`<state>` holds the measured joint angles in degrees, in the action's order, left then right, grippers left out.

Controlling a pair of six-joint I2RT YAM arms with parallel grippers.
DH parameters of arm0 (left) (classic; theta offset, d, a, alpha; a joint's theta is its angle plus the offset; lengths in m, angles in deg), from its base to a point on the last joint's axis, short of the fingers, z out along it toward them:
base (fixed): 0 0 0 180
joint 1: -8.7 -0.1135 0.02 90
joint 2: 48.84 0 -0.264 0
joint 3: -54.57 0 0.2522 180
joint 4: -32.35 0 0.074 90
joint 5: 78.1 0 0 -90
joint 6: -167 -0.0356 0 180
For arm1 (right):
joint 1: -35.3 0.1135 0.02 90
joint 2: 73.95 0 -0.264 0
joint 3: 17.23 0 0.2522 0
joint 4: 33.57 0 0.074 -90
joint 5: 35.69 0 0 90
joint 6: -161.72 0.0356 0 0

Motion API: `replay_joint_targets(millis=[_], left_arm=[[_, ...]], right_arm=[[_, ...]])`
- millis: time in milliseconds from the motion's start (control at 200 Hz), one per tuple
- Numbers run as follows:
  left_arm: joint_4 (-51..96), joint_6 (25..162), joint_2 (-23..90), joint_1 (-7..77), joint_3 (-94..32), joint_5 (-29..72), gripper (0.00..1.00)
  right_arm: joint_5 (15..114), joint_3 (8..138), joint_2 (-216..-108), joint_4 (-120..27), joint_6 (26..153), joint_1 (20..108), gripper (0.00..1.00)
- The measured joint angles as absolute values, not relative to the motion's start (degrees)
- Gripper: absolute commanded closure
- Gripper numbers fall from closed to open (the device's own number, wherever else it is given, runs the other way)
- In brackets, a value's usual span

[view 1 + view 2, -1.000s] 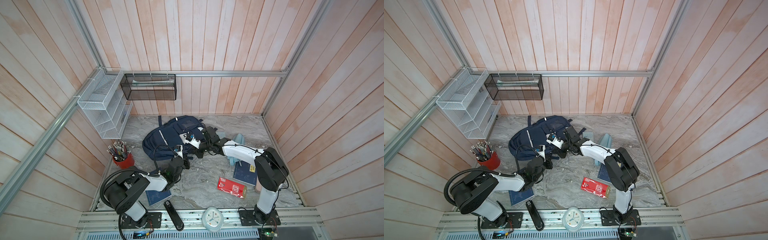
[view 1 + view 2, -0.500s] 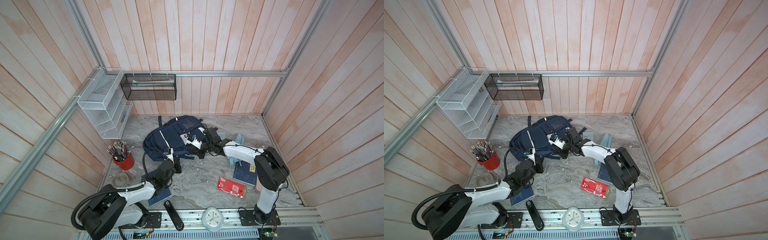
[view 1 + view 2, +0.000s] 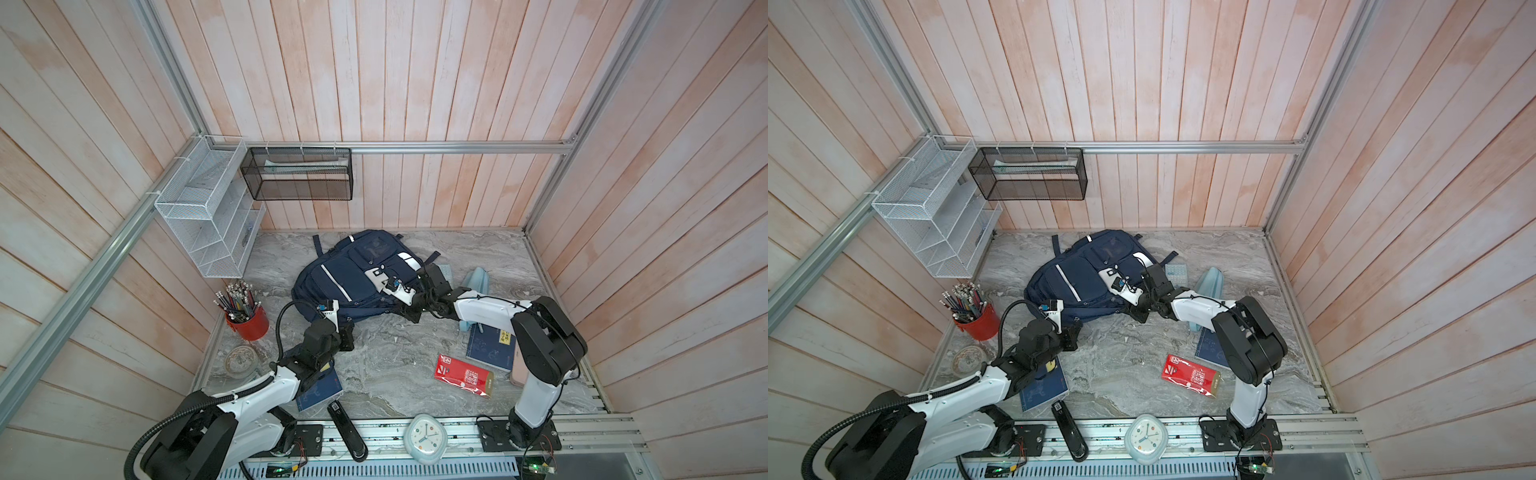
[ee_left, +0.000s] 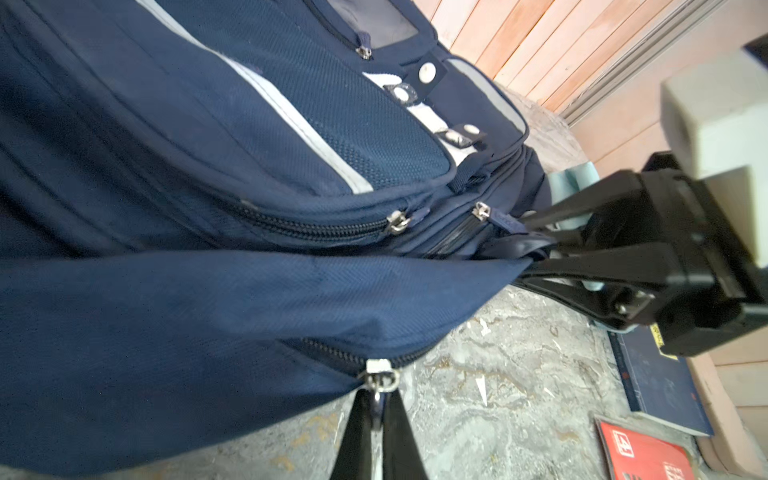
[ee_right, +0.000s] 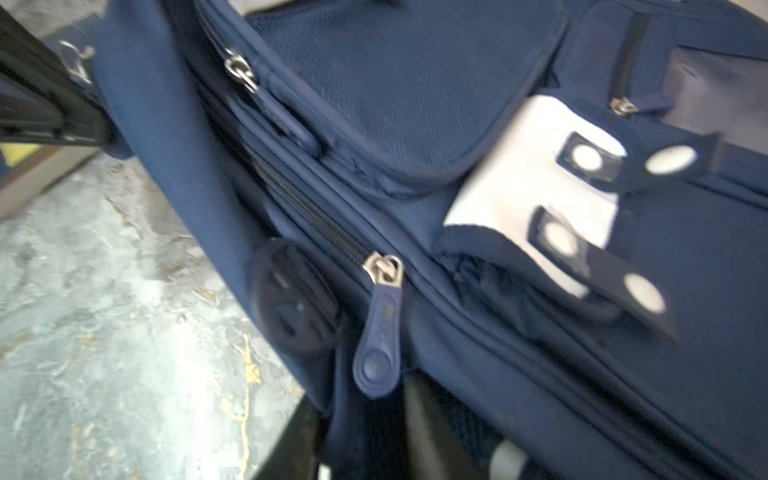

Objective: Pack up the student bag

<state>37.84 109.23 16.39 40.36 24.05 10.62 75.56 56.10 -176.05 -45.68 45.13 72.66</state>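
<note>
The student bag [image 3: 357, 278] [image 3: 1075, 274], navy with white stripes, lies flat at the back middle of the marble top. My left gripper [image 3: 347, 328] [image 4: 376, 419] is at its near edge, shut on a metal zipper pull [image 4: 377, 399] of the long side zipper. My right gripper [image 3: 409, 311] [image 5: 361, 432] sits at the bag's right edge. Its fingers stand apart with a loose fold of navy fabric between them, beside a blue rubber zipper tab [image 5: 376, 332]. The left wrist view also shows its two black fingers [image 4: 582, 266] spread.
A red pencil cup [image 3: 247, 320] and glass dish [image 3: 241, 359] stand at the left. Under the left arm lies a blue notebook [image 3: 318, 388]. A stapler [image 3: 347, 430] and clock [image 3: 424, 437] are in front. To the right lie a red packet [image 3: 463, 376], another notebook [image 3: 490, 347] and a light-blue pouch [image 3: 478, 278].
My right gripper's jaws have opened at the bag's edge. The left arm has stretched out low, with its gripper still shut at the bag's near edge.
</note>
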Motion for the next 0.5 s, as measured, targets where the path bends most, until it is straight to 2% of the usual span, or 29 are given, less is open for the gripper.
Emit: replay_joint_targets(millis=[170,255,335,435,500], left_arm=[[37.46,109.29,17.86,42.53,22.17,11.81,1.0],[37.38,109.4,17.84,42.9,21.37,12.96,1.0],[37.35,109.49,17.68,42.9,21.21,13.66,1.0],[36.85,109.82,17.64,42.83,21.21,14.43,1.0],[36.79,110.23,17.64,41.98,21.21,14.73,1.0]], right_arm=[[69.86,51.0,-171.84,-36.13,44.15,81.14,0.37],[67.67,51.46,-173.19,-31.78,43.31,84.18,0.41],[65.73,52.8,-176.1,-29.09,42.94,85.07,0.57],[64.24,54.37,-179.77,-28.09,41.98,85.07,0.99],[64.87,54.46,-180.25,-28.48,41.7,85.31,1.0]])
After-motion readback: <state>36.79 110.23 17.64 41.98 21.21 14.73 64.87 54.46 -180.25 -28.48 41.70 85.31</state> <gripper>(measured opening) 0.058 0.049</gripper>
